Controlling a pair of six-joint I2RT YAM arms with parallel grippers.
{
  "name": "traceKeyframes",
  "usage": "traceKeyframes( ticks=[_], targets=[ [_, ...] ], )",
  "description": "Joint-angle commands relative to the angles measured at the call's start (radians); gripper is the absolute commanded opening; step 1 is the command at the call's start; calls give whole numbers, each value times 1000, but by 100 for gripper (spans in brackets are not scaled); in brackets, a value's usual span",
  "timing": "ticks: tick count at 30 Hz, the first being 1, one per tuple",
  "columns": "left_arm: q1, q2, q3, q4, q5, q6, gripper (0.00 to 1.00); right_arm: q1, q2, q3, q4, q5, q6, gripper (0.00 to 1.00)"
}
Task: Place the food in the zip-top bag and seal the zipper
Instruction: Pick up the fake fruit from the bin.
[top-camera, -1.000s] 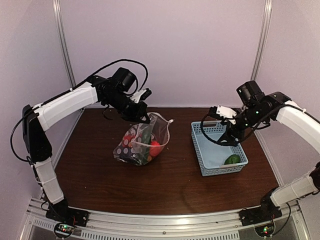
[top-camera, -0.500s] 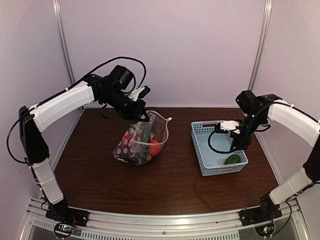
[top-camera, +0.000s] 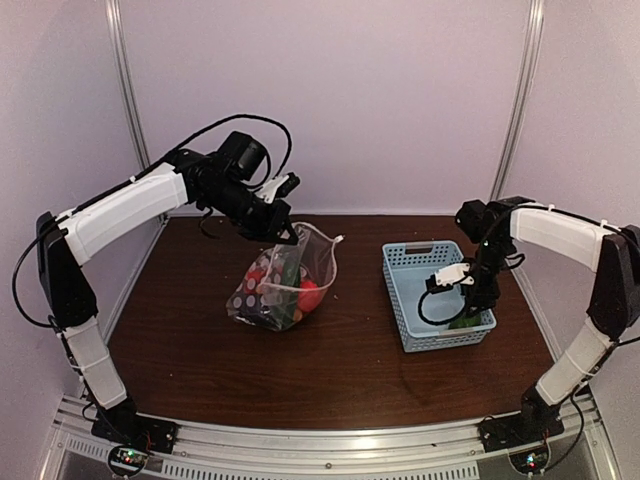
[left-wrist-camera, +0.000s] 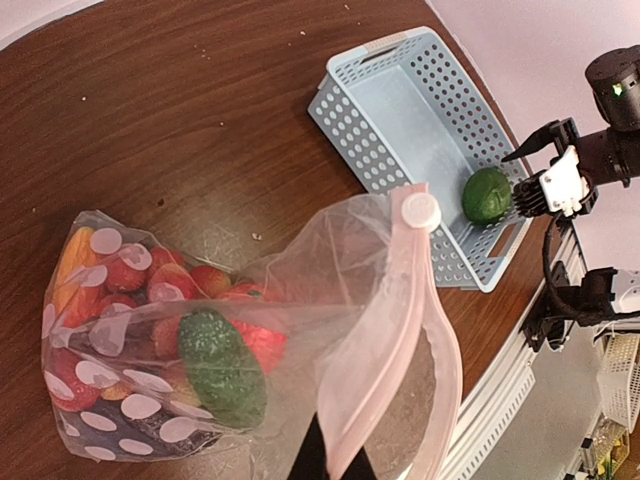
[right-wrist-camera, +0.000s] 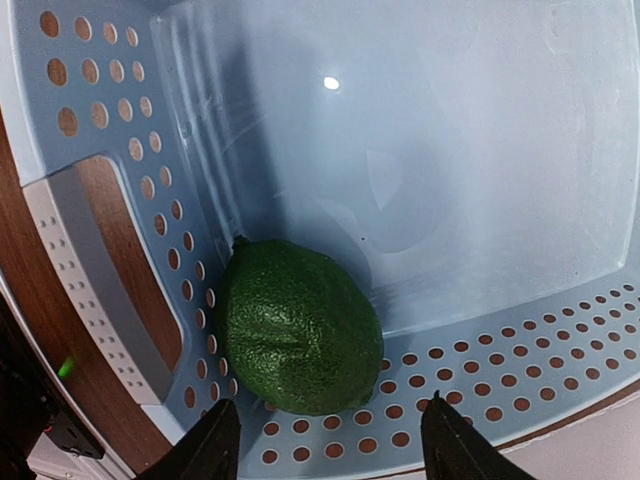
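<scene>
We grip the zipper (left-wrist-camera: 418, 255) with left fingers (left-wrist-camera: 308, 460), bottom centre; right fingers (right-wrist-camera: 210, 445) open astride green fruit (right-wrist-camera: 300, 340), basket's (right-wrist-camera: 480, 150) near right corner.

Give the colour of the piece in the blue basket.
The piece is dark green, clearest in the right wrist view.
</scene>
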Motion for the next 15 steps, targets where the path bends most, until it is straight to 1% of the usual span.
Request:
traceKeyframes(
  ticks=[1,7,15],
  targets=[
    [-1,-23,-9,31,-7,5,0,-4,15,-30,-24,34,-26,64],
    [-1,-22,-11,31,-8,5,0,-4,44,-59,-12,64,-25,62],
    [-1,-13,0,31,6,8,0,-4,77,-76,9,87,-17,65]
  ],
)
